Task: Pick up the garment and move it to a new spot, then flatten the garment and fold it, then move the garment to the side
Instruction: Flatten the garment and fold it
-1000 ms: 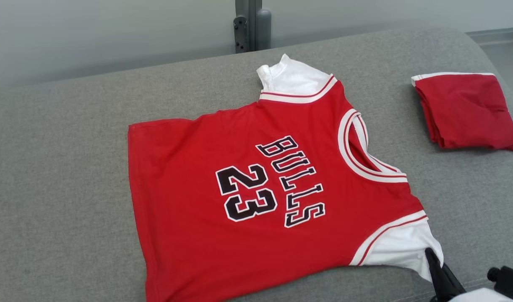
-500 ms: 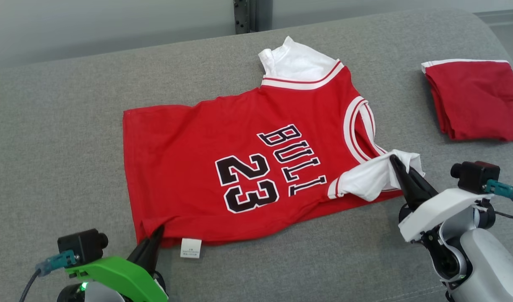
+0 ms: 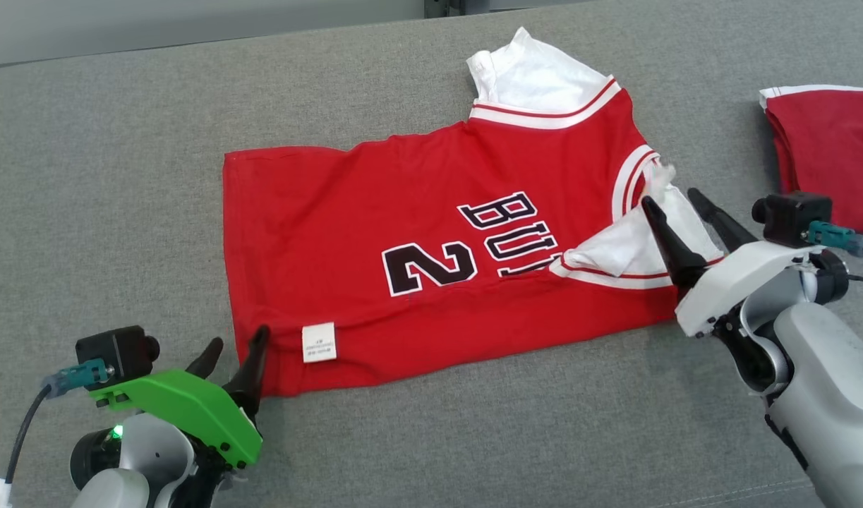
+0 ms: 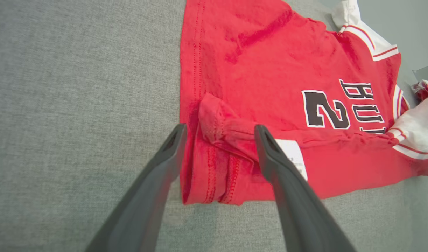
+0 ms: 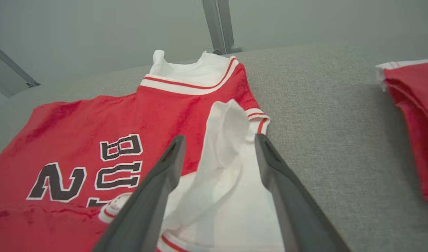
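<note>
The left gripper (image 3: 239,340) and right gripper (image 3: 670,197) have opened, releasing the shirt (image 3: 438,233), so its first fold seems laid.

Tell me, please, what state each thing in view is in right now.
jersey, half folded, near edge turned over, label up
left gripper, open, astride the hem corner
right gripper, open, over the white sleeve
second red garment, folded, lying apart at the right
</note>
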`<state>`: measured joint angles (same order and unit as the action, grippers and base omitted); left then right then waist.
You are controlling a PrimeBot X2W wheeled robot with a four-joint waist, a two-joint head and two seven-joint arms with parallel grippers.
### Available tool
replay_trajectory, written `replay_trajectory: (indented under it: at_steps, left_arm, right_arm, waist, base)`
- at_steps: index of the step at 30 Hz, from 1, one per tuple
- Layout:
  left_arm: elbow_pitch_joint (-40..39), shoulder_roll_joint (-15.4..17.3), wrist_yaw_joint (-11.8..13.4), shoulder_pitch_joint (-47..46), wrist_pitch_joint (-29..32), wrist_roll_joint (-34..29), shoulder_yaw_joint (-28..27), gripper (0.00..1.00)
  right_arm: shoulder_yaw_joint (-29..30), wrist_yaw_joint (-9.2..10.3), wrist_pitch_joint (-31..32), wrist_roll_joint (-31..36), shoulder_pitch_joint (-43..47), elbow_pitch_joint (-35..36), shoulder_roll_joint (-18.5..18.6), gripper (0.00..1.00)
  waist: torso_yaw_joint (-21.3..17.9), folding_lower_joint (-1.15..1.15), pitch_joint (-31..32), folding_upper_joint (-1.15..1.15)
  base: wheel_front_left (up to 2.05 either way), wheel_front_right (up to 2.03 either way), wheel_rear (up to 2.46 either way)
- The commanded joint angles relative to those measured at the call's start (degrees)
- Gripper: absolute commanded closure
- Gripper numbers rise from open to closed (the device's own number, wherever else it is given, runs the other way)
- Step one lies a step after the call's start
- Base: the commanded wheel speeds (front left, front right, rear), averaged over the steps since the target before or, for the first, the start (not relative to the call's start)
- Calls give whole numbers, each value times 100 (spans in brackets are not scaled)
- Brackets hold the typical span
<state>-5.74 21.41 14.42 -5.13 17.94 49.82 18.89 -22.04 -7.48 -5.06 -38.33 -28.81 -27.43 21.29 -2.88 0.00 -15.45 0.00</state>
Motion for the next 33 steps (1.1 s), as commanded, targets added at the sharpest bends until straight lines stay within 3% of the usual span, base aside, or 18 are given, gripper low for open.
replay_trajectory:
  at_steps: [1, 7, 15, 29, 30, 32, 33]
  left_arm:
    - [27, 66, 37, -26, -81, -46, -65, 0]
    - [-52, 244, 112, 421, -392, -254, -146, 0]
    - [-216, 159, 59, 707, -346, -271, 138, 0]
    - [158, 10, -214, 339, -181, -183, 435, 0]
    - [182, 6, -227, 323, -177, -178, 447, 6]
    - [228, -6, -253, 309, -155, -166, 476, 67]
    - [249, -10, -267, 311, -148, -159, 486, 80]
  right_arm:
    - [-14, -1, -125, 63, -73, -42, 137, 0]
    - [10, -1, -333, 267, 307, 156, 562, 0]
    - [0, -1, 441, 284, 1151, 767, 991, 0]
    - [195, 0, 1035, 421, 1111, 861, 824, 0]
    - [176, 0, 1061, 390, 1098, 862, 801, 0]
    - [117, -1, 1145, 315, 1094, 857, 784, 0]
    - [84, -2, 1173, 292, 1092, 859, 785, 0]
  waist:
    - [-8, 0, 24, 0]
    - [-42, 0, 204, 0]
    - [-139, 0, -40, 0]
    - [-71, 0, -352, 0]
    - [-63, 0, -360, 0]
    - [-47, 0, -371, 0]
    - [-42, 0, -377, 0]
  base:
    - [0, 0, 0]
    - [0, 0, 0]
    - [0, 0, 0]
    - [0, 0, 0]
    - [0, 0, 0]
    - [0, 0, 0]
    - [0, 0, 0]
